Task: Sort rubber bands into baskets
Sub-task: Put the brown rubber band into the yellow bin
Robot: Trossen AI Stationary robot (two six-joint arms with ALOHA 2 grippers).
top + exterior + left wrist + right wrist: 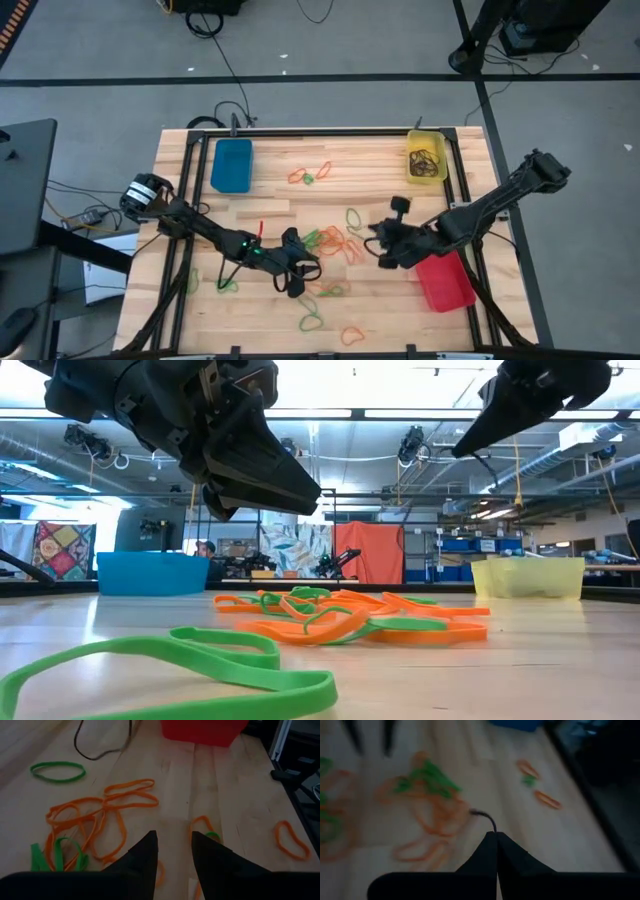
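The blue basket (231, 165) sits near the bench's (270, 205) far left corner, the yellow basket (426, 155) at the far right corner with dark bands inside, and the red basket (444, 281) by the right edge toward the near side. Rubber bands (335, 243) lie loose over the middle of the bench, mostly orange and green, with more toward the near edge.

The left claw (297, 268) hangs over the near middle, its 2 fingers (145, 857) parted by a narrow gap with nothing between them; an orange band (201, 825) lies just beyond the tips. The right claw (384, 252) is right of the main tangle, beside the red basket. Its fingers (495, 852) are pressed together and a thin dark strand (485, 816) curls out from the tips, most likely a dark band pinched there.

Risks, as I judge them: only a sliver of that strand seems pinched, so it could slip free on the way to a basket. The orange and green bands overlap, so a grab into the pile may lift 2 colours at once.

Hard to make out: how much of the dark strand is held, since the fingers hide the rest. The low view cuts off both claws at its top edge.
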